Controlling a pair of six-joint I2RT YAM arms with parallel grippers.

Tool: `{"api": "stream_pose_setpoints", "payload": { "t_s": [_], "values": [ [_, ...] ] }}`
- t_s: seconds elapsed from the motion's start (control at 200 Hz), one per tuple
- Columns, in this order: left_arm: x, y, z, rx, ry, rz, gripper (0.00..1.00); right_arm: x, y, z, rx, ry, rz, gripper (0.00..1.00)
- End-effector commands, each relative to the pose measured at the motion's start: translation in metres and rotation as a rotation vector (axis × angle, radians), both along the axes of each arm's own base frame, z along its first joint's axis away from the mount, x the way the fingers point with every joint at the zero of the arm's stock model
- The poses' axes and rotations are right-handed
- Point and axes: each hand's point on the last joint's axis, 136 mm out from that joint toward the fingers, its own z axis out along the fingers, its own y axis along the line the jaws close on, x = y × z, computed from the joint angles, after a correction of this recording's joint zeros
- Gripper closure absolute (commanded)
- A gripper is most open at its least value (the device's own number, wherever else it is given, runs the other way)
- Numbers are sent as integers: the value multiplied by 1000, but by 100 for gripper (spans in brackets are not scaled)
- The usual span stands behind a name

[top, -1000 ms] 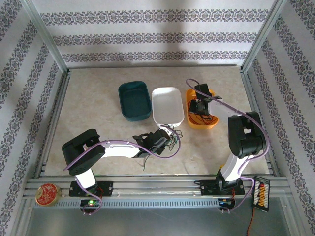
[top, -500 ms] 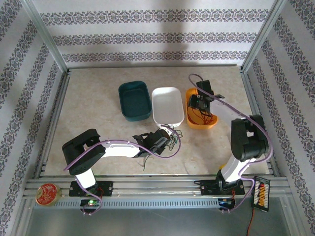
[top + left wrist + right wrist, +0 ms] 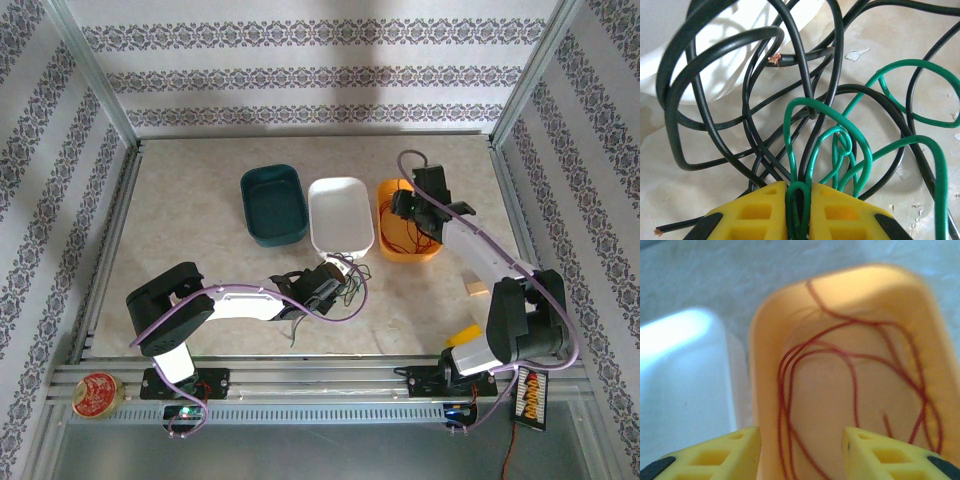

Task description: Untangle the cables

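Observation:
The cables lie in two places. A tangle of black cables and a green cable rests on the table by the white tray's near edge, seen from above as a dark clump. My left gripper is shut on a loop of the green cable; from above the left gripper sits at that clump. A red cable lies coiled inside the orange tray. My right gripper hangs open above it with nothing between its fingers, and from above the right gripper is over the orange tray.
A teal tray and a white tray stand left of the orange one. A small tan block lies on the table at the right. A round red tin sits on the front rail at the left.
My right gripper has opened and let the red cable drop into the orange tray, and the right arm has risen. The left arm has not moved.

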Motion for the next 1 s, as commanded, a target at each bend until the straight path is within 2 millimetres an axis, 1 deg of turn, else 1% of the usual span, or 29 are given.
{"api": "stream_pose_setpoints", "payload": {
  "t_s": [0.0, 0.09, 0.195, 0.285, 0.335, 0.385, 0.43, 0.51, 0.63, 0.68, 0.78, 0.89, 0.995],
  "values": [
    [-30, 19, -31, 116, 101, -40, 86, -35, 47, -4, 22, 32, 207, 54],
    [-30, 20, -30, 108, 97, -39, 86, -64, 71, -21, 39, 86, 305, 55],
    [-30, 20, -28, 93, 89, -39, 86, -90, 88, -40, 106, 148, 361, 55],
    [-29, 20, -24, 77, 81, -44, 85, -108, 103, -48, 182, 197, 423, 55],
    [-30, 19, -22, 69, 78, -50, 80, -117, 108, -47, 211, 210, 452, 54],
    [-31, 18, -20, 56, 78, -58, 71, -124, 112, -46, 230, 212, 475, 54],
    [-32, 18, -17, 41, 81, -67, 62, -129, 112, -43, 235, 206, 490, 54],
    [-32, 20, -11, 4, 83, -67, 48, -134, 112, -35, 240, 183, 511, 53],
    [-24, 28, 6, -54, 67, -39, 38, -138, 116, -22, 266, 148, 547, 54],
    [-21, 31, 17, -88, 52, -30, 34, -140, 119, -18, 279, 146, 562, 53],
    [-15, 34, 41, -140, 17, -30, 22, -143, 128, -13, 289, 148, 598, 53],
    [-8, 44, 63, -164, -12, -12, 17, -146, 139, -11, 253, 144, 644, 53],
    [0, 62, 76, -198, -17, 35, 15, -147, 147, -15, 199, 153, 674, 53]
  ]
}}
